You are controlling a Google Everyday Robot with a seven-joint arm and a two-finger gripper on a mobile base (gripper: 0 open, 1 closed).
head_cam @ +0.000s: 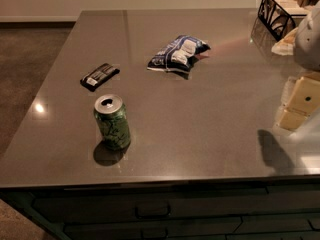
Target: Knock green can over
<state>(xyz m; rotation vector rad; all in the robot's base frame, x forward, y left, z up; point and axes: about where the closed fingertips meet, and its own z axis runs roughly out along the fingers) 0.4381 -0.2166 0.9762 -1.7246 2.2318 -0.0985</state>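
A: Containers?

B: Three. The green can (112, 122) stands upright on the grey counter (210, 114), front-left, close to the front edge. It has a silver top with a dark tab opening; can't tell what's inside. The blue-white snack bag (178, 53) lies crumpled further back, around mid-counter. The black wire basket (270, 15) sits at the far right corner with pale items in it that I can't identify.

A: Anything near the can?

B: A flat black bar (99, 76) lies behind it, slightly left, apart from it. The can's shadow sits at its base.

A: Gripper?

B: The gripper (299, 104) is at the right edge of the view, cream-coloured and partly cut off by the frame. It hangs over the counter's right side, with its shadow (272, 151) on the surface towards the front. It is well apart from the can, with most of the counter between them.

A: Jaws?

B: Can't tell whether they're parted or closed. The gripper isn't touching the can, bag or bar.

A: Below the counter?

B: Dark drawer fronts, with more than one handle (152, 212) visible.
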